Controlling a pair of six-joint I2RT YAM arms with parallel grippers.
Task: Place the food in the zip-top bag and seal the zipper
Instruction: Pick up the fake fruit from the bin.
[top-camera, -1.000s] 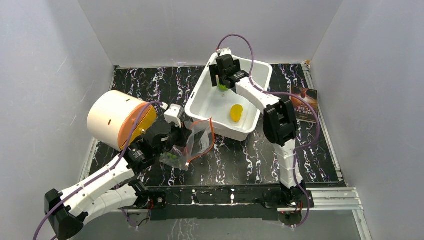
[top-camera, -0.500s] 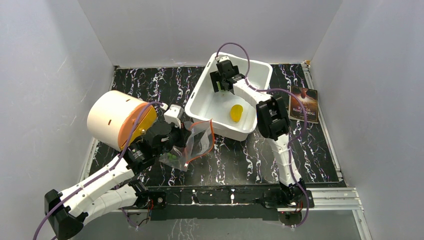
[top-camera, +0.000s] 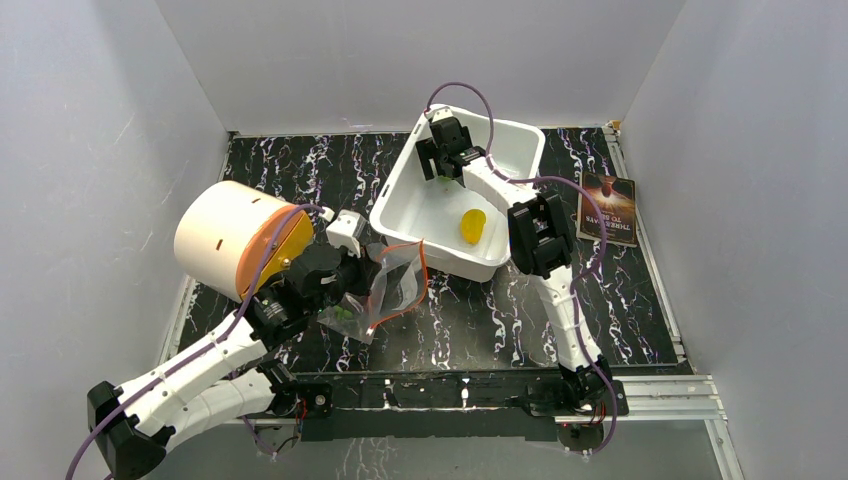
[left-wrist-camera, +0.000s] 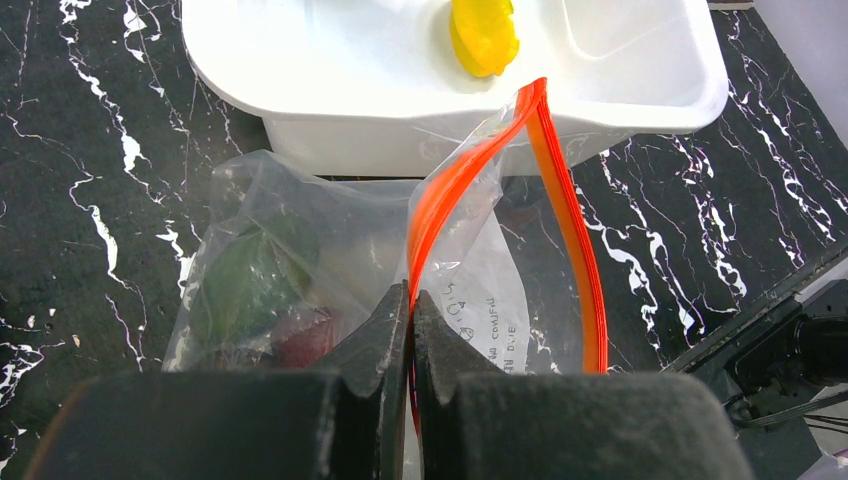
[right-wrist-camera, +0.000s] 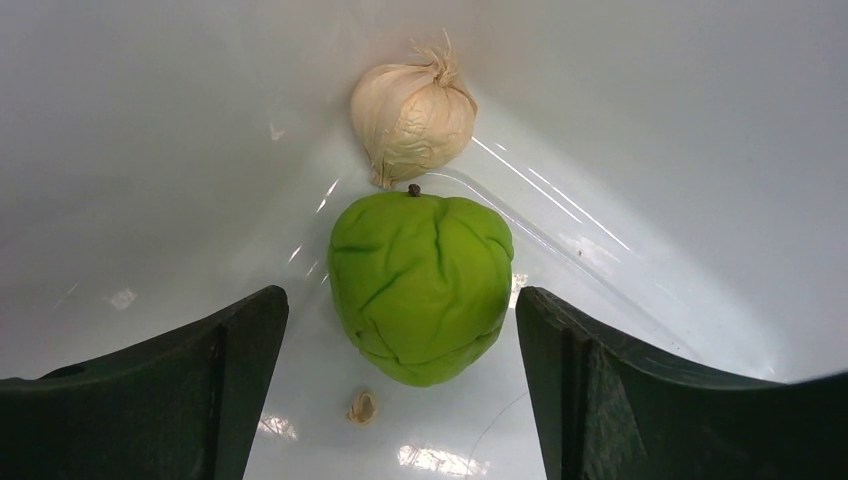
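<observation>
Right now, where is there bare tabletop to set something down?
Bare marble lies between the zip-top bag and the right arm, and behind the round canister left of the white tub. Crowded where left gripper, bag and tub meet.

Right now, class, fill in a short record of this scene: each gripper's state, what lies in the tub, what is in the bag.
left gripper: shut on the zip-top bag beside its zipper
right gripper: open, straddling the green fruit, gaps on both sides
white tub: holds green fruit, garlic bulb, yellow piece
bag contents: dark green item, reddish item
zipper: unsealed, mouth gaping
</observation>
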